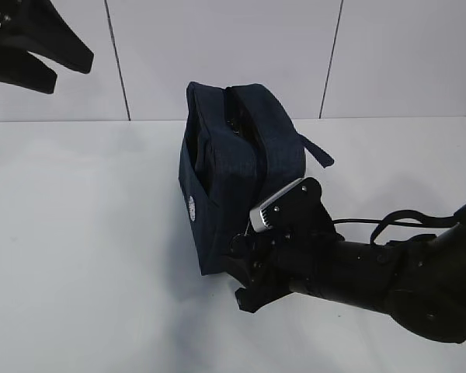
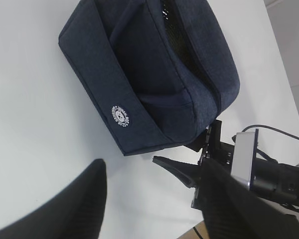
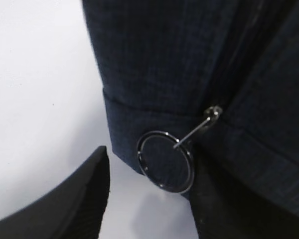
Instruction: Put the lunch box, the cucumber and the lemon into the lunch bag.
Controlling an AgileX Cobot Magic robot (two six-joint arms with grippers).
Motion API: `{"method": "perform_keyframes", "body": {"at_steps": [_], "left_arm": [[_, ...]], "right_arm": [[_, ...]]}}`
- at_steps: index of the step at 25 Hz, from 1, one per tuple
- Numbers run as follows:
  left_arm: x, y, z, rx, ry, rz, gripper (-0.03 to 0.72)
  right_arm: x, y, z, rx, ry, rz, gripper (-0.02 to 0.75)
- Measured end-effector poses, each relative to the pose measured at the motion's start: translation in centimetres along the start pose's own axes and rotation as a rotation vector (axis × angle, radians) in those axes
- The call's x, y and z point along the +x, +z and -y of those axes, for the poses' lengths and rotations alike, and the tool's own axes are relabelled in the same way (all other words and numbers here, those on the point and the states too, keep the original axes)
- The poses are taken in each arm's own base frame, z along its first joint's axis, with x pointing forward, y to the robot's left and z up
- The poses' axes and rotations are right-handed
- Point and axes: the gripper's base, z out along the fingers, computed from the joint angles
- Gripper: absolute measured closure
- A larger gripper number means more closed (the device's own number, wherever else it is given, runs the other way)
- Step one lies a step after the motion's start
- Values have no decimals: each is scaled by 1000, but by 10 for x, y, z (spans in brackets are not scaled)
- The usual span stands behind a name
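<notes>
Table: a plain white top [image 1: 78,249] carried the scene, with a pale panelled wall behind it.
Lunch bag: the dark navy fabric bag [image 1: 217,186] stood near the middle of the table, its top seam parted so that a dark interior showed; a round white logo patch [image 1: 193,208] sat on its side at about 7 o'clock from the bag's centre.
Right arm: the black arm [image 1: 388,276] reached in from 4 o'clock and ended at the bag's near lower corner.
Left gripper: it [image 2: 154,199] hung high above the table, well clear of the bag, at 10 o'clock in the exterior view; fingers [image 2: 65,209] spread apart with nothing between them.
Right gripper: it [image 3: 149,199] sat right at the bag's corner, fingers apart on either side of the ring, not clamped on it.
Strap: a navy strap [image 1: 314,149] trailed from the bag toward 2 o'clock.
Ring pull: the silver ring [image 3: 165,160] hung from the zipper slider against the fabric at the bag's lower edge.
Lunch box, cucumber, lemon: none could be made out in any view.
</notes>
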Motion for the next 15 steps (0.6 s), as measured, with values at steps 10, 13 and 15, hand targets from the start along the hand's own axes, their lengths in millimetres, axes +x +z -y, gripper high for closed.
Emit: {"method": "perform_keyframes", "body": {"at_steps": [10, 13, 15], "left_arm": [[0, 0, 0, -1, 1, 0, 256], [0, 0, 0, -1, 1, 0, 256], [0, 0, 0, -1, 1, 0, 256]], "right_arm": [[-3, 0, 3, 35, 53, 42, 418], [-3, 0, 4, 38, 56, 43, 437], [-3, 0, 4, 40, 59, 45, 455]]}}
